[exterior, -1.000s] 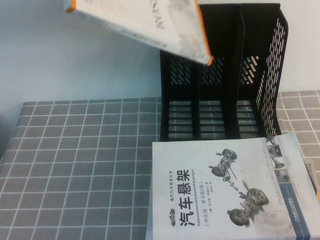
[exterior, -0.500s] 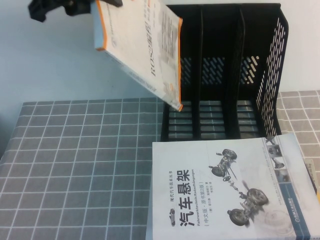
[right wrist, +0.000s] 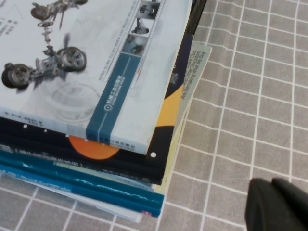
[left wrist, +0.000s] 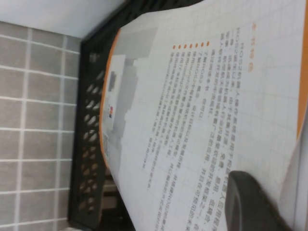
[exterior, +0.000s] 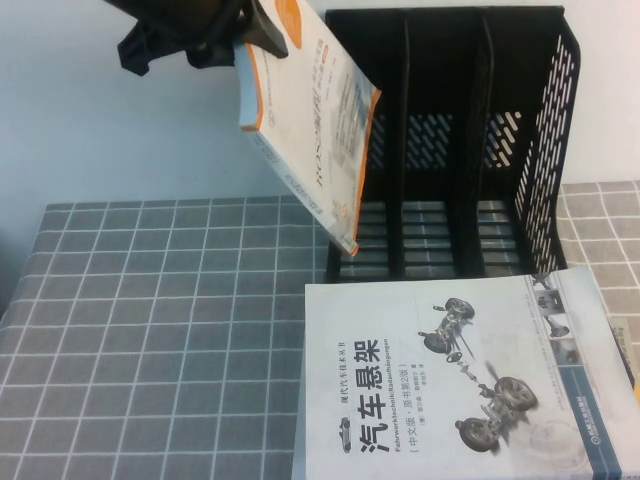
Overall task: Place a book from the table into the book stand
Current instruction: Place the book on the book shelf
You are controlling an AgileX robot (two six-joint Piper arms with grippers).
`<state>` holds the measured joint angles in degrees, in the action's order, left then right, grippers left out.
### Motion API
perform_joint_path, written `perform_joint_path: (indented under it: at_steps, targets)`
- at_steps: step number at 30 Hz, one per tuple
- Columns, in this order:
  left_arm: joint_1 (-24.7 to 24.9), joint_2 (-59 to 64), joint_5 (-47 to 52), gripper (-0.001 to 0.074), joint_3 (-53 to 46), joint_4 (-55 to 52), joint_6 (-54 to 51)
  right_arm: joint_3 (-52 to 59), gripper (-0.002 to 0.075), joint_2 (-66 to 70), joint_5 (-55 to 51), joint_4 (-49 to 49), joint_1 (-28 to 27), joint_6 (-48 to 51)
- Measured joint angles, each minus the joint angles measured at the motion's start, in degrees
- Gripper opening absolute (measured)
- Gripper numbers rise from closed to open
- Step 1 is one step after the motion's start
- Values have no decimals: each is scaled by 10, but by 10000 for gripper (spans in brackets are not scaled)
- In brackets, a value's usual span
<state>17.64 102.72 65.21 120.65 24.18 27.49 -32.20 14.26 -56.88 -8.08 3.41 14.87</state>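
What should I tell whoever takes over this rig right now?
Left gripper: shut on the orange-edged book, held tilted in the air at the book stand's left front.
Right gripper: low over the checked cloth beside the stack of books, holding nothing.
Done: book lifted and brought to the stand.
Left: slide it into a slot, then release.
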Motion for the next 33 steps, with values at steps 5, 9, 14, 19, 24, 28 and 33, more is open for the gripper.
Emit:
perform_joint_path:
  at_steps: [5,9,14,19,24,28,33]
  targets:
    - [0,0,13,106,66,20,-1,1,-3,0,0,-1,0,0]
    - [0,-1,9,106,141,33,-3,1,-3,0,0,-2,0,0]
    - [0,-8,3,106,201,58,-4,1,-3,0,0,-4,0,0]
    - [2,-11,12,106,209,76,-4,1,-3,0,-1,-4,0,0]
    - [2,2,52,106,209,46,-4,1,-3,0,-3,-4,0,-1]
    - [2,19,74,106,209,7,-4,1,-3,0,-8,-4,0,-3]
    - [2,37,74,106,209,-18,-4,1,-3,0,-13,-5,0,-3]
